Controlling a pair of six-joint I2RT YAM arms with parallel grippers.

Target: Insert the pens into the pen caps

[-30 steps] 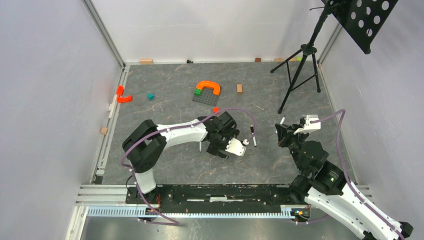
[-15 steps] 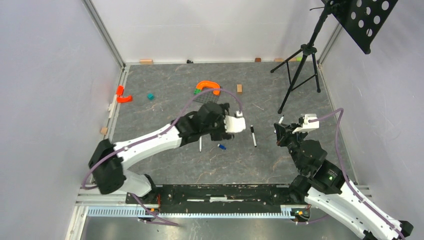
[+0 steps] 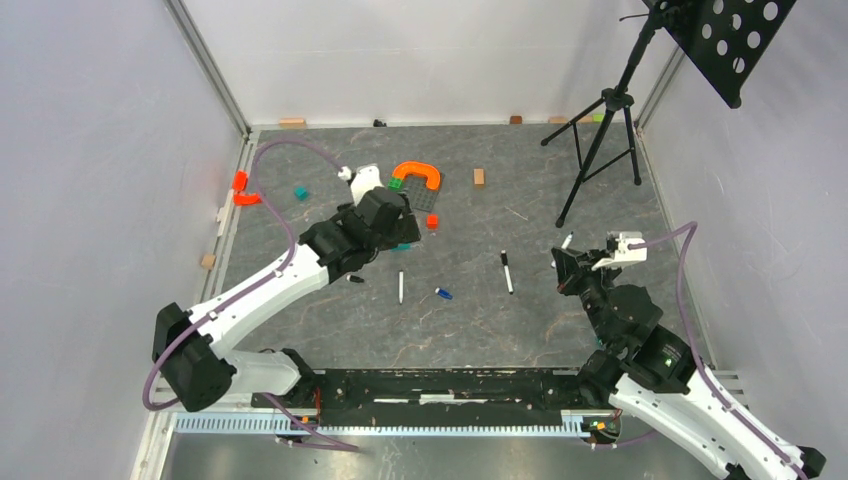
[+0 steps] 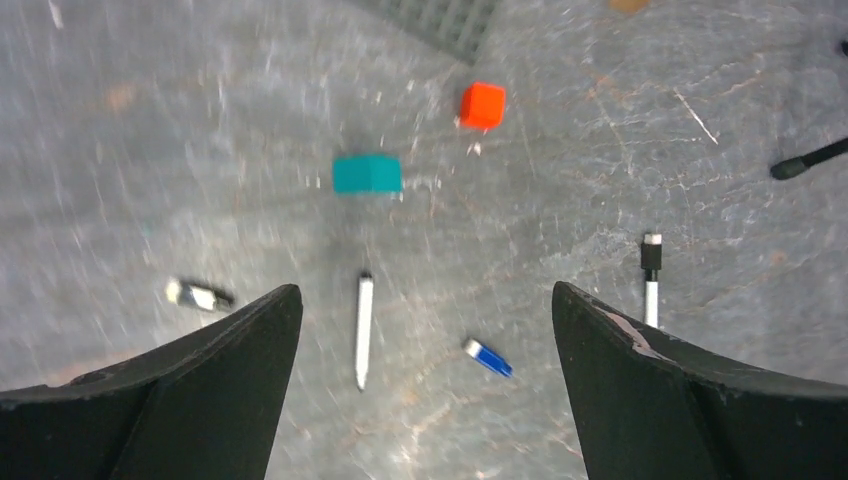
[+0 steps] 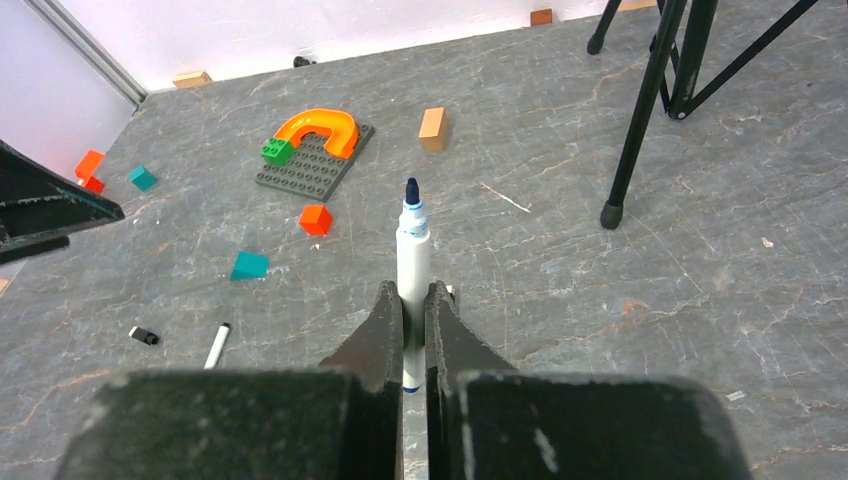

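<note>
Our right gripper point(image 5: 413, 300) pinches one white pen point(image 5: 413, 250), its blue tip bare beyond the fingers. Our left gripper point(image 4: 425, 300) hangs spread wide. Below it lie another pen point(image 4: 363, 325), the blue cap point(image 4: 488, 357) near that pen's tip, and a black cap point(image 4: 200, 295) farther off.

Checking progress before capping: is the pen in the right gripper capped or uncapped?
Uncapped: the pen clamped in the right gripper shows its dark tip bare.
</note>
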